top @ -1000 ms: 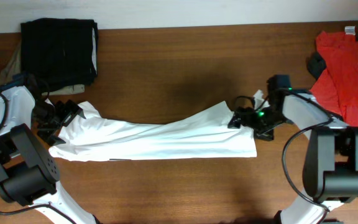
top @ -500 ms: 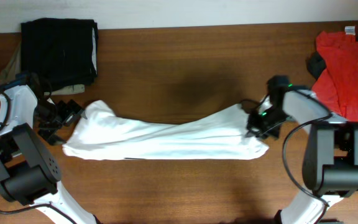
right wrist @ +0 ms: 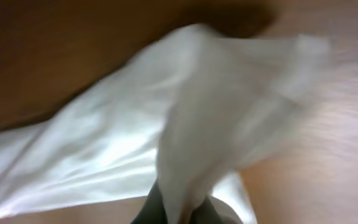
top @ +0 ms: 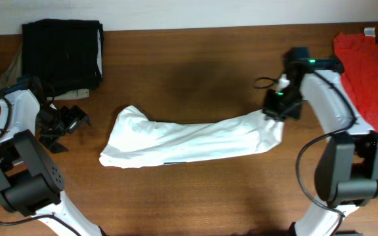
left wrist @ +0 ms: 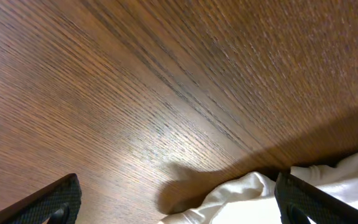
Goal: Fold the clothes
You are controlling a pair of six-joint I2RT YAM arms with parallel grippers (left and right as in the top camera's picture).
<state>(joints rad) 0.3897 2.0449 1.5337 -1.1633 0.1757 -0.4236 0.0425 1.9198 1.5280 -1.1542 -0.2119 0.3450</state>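
The white T-shirt (top: 189, 137) lies bunched in a long strip across the middle of the wooden table (top: 195, 203). My right gripper (top: 275, 109) is shut on its right end, which is lifted a little. In the right wrist view the fabric (right wrist: 135, 124) rises out of the closed fingertips of that gripper (right wrist: 180, 213) and is blurred. My left gripper (top: 64, 122) stands open at the left, a short way from the shirt's left end. In the left wrist view that end (left wrist: 247, 196) shows low between the wide-apart fingers of the gripper (left wrist: 182, 210), touching neither.
A folded black garment (top: 63, 49) with a beige one under it sits at the back left corner. A red shirt (top: 366, 72) with white print lies at the right edge, close behind my right arm.
My right gripper has shut on the shirt's right end and drawn it right and toward the back. The whole shirt slid right, away from the left gripper, which stayed open and still.
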